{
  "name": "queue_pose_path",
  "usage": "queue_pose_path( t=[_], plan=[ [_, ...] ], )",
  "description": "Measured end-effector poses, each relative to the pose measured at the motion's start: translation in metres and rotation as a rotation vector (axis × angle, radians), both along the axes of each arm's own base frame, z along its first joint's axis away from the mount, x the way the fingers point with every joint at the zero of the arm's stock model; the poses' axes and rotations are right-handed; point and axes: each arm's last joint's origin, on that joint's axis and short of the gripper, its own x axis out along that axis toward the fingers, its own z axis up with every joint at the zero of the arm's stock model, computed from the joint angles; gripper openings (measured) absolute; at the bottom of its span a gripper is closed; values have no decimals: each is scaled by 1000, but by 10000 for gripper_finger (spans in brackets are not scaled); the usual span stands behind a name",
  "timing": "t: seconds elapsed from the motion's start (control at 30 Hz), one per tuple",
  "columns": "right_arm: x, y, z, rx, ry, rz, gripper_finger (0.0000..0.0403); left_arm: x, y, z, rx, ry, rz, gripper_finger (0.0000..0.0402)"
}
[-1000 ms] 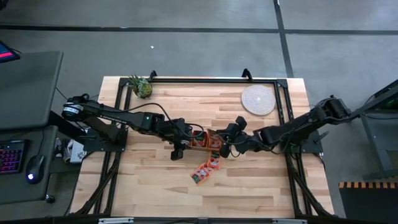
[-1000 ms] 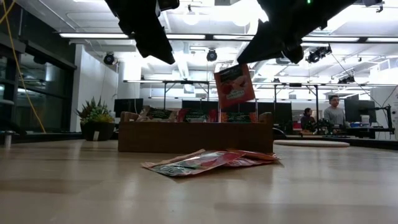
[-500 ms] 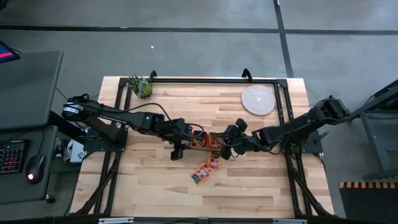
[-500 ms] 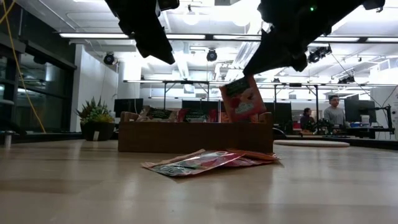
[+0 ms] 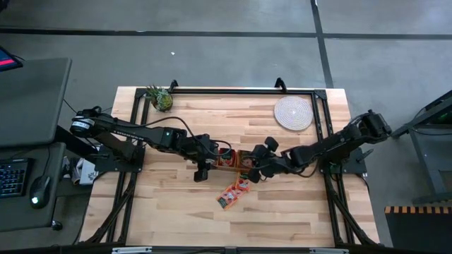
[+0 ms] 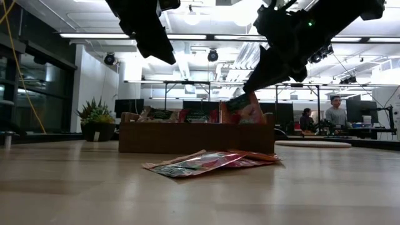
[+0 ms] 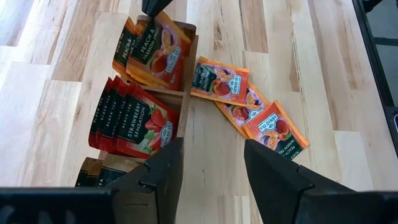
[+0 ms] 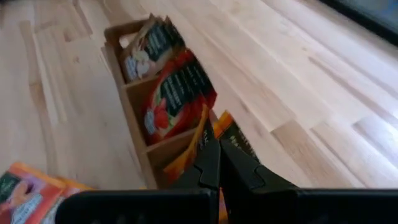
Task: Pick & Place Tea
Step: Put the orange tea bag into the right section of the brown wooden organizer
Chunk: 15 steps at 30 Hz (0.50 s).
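Pale butcher-block wooden surface (image 5: 282, 212), planks with visible grain, framed by black rails. Round pale woven mat (image 5: 293, 113) near the far right corner; small spiky green potted plant (image 5: 160, 98) at the far left corner. Long brown three-compartment wooden box (image 7: 186, 93) at centre, thin dividers, compartments packed with upright flat foil sachets: strawberry-red pack (image 7: 140, 118), orange peach pack (image 7: 152, 53). Three loose orange-red square tea sachets (image 7: 249, 106) flat on the surface just beside the box, overlapping in a fan. Left gripper (image 7: 211, 171) hovering above the box edge, fingers apart, holding nothing. Right gripper (image 8: 219, 163) pinched shut on one orange sachet (image 8: 233, 140), lowered into the box's end compartment, sachet upright.
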Motion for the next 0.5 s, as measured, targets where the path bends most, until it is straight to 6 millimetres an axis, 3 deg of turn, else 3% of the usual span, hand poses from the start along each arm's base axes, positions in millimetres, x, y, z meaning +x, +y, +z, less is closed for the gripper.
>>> queue_pose_path(
  t=[0.27, 0.5],
  plan=[
    [2, -7, -1, 54, 14, 6, 9, 0, 0, 0, 0, 0, 0, 167],
    [4, -12, 1, 73, -1, -2, 60, 0, 0, 0, 0, 0, 0, 167]
  ],
)
